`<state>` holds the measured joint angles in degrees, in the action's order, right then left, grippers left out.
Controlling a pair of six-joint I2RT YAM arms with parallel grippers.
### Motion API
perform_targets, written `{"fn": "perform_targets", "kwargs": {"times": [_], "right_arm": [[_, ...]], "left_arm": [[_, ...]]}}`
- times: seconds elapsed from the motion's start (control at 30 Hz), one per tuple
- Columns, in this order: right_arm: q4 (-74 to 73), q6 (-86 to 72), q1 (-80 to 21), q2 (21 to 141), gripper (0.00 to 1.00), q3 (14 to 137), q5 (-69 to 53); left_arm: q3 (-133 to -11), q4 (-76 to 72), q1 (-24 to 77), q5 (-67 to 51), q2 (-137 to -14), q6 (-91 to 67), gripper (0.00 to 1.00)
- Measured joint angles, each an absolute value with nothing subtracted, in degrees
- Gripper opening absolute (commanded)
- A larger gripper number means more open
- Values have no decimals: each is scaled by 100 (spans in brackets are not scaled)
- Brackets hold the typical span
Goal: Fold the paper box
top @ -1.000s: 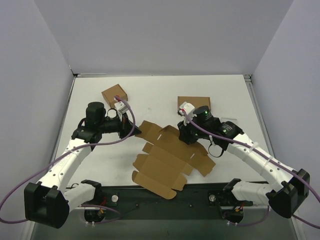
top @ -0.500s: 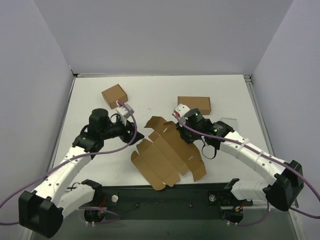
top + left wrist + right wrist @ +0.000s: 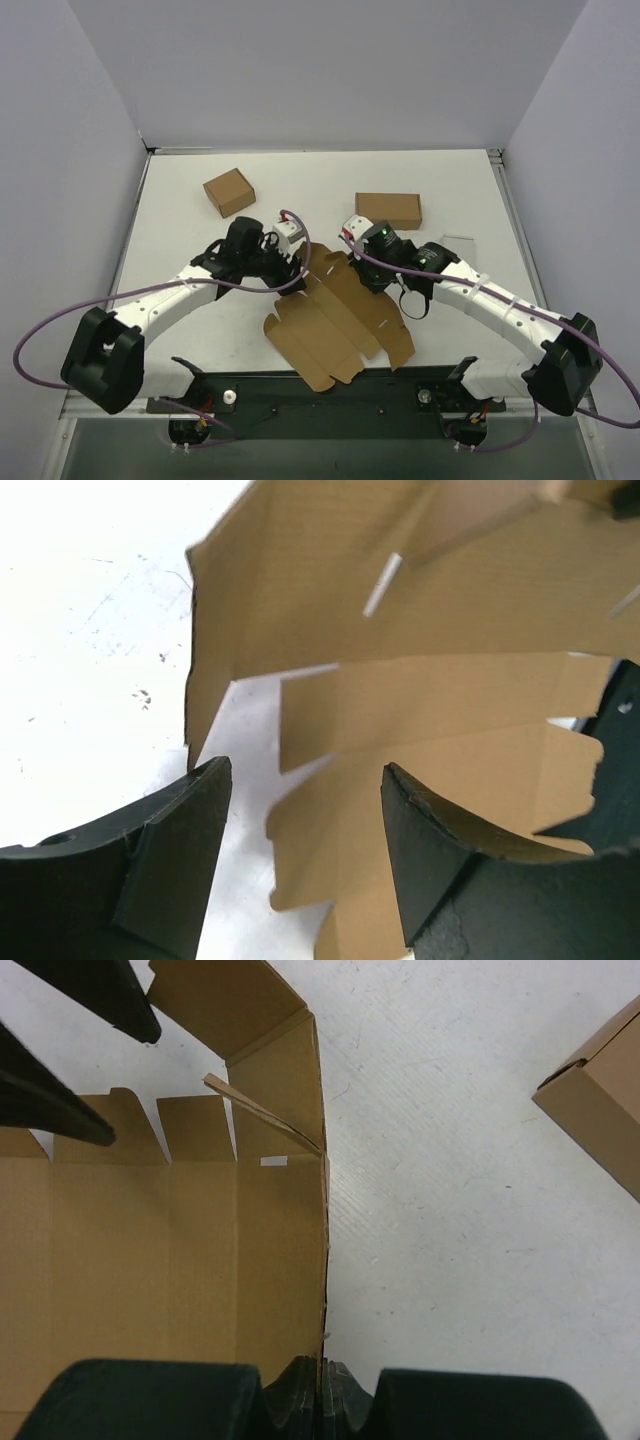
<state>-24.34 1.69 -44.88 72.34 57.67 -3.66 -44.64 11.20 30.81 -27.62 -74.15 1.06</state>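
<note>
Paper box [image 3: 335,325]: one only, a brown die-cut sheet lying opened out on the white tabletop [image 3: 180,215], just beyond my two arm bases and between both arms. I count one slot and a row of small tabs along its edge in my right wrist view.
Right tool [image 3: 322,1400]: clamped tight on the paper box, its two fingers pinching the right edge of a panel, and that panel stands up on edge out of the grip.
Left tool [image 3: 303,772]: jaws spread wide, two dark fingers [image 3: 170,850] with nothing between them. It sits at the box's far left corner, where a raised flap rises just ahead of the fingertips. I can't tell if they touch it.
Cartons: two, both closed and brown, on the far half of the tabletop and well apart. The squarish carton [image 3: 229,192] is beyond my left arm, and the oblong carton [image 3: 388,210] is just beyond my right wrist.
</note>
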Motion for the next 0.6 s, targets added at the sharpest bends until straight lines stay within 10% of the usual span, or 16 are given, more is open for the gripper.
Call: {"fn": "perform_targets", "kwargs": {"times": [0.6], "right_arm": [[-2163,-307,-5109,7756,0,5739,1358]], "left_arm": [[-5004,1007,3636,-1717,-8868,47,66]]}}
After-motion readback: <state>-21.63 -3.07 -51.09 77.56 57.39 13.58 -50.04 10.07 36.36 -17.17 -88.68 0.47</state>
